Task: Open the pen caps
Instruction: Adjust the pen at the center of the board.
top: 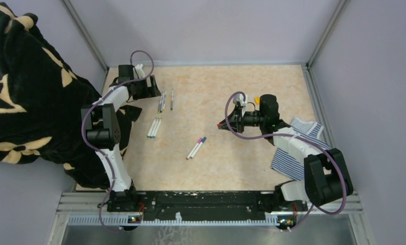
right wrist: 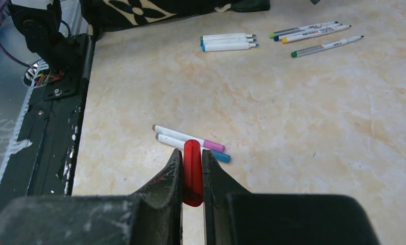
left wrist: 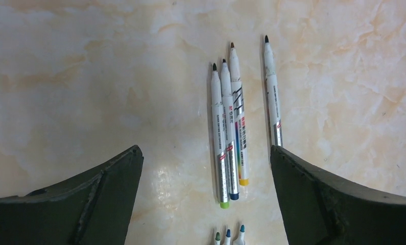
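Note:
My right gripper is shut on a red pen cap and holds it above the table; it also shows in the top view. Below it lie two white pens with a pink cap and a blue cap on; they show in the top view too. My left gripper is open and empty over three uncapped pens, with a fourth by the right finger. Three more pen tips show at the bottom edge. The left gripper is left of centre.
A black and yellow blanket covers the left side past the table edge. A blue-and-white striped cloth lies under the right arm. Further pen groups lie at the centre left. The black base rail runs along the near edge.

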Action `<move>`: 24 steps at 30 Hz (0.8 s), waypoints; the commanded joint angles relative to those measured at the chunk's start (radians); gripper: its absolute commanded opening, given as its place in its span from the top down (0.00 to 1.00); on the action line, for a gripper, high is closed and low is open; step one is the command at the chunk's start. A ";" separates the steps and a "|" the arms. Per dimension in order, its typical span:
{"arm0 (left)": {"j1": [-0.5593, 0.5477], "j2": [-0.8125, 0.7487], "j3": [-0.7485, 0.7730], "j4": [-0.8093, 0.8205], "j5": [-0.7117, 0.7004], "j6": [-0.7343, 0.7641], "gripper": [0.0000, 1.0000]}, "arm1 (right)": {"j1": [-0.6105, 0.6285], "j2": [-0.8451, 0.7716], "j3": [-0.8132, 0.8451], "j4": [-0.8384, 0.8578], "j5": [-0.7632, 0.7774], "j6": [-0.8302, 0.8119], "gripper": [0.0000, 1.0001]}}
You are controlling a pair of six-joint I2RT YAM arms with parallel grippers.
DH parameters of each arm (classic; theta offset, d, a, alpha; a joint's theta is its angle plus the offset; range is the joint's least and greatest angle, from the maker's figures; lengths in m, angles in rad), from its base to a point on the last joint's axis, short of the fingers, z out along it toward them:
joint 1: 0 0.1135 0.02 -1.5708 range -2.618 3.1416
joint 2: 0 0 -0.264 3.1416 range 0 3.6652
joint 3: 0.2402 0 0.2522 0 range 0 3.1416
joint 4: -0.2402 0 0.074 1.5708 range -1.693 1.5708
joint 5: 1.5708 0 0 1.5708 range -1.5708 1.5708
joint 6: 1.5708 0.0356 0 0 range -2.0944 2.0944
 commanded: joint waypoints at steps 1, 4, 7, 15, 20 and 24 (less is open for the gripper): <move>-0.072 -0.068 -0.008 0.029 -0.166 0.056 0.01 | -0.007 -0.026 -0.008 0.056 -0.008 0.004 1.00; -0.133 -0.071 -0.008 0.027 -0.284 0.084 0.00 | -0.007 -0.027 -0.008 0.056 -0.005 0.004 1.00; -0.209 -0.074 -0.009 0.039 -0.375 0.116 0.00 | -0.007 -0.028 -0.008 0.054 -0.003 0.002 1.00; -0.362 -0.031 -0.004 0.093 -0.637 0.219 0.00 | -0.007 -0.032 -0.007 0.053 -0.006 0.002 1.00; -0.403 0.020 -0.006 0.140 -0.778 0.276 0.00 | -0.007 -0.032 -0.008 0.052 -0.006 0.001 1.00; -0.405 0.057 -0.008 0.168 -0.829 0.307 0.00 | -0.007 -0.032 -0.008 0.052 -0.007 0.001 1.00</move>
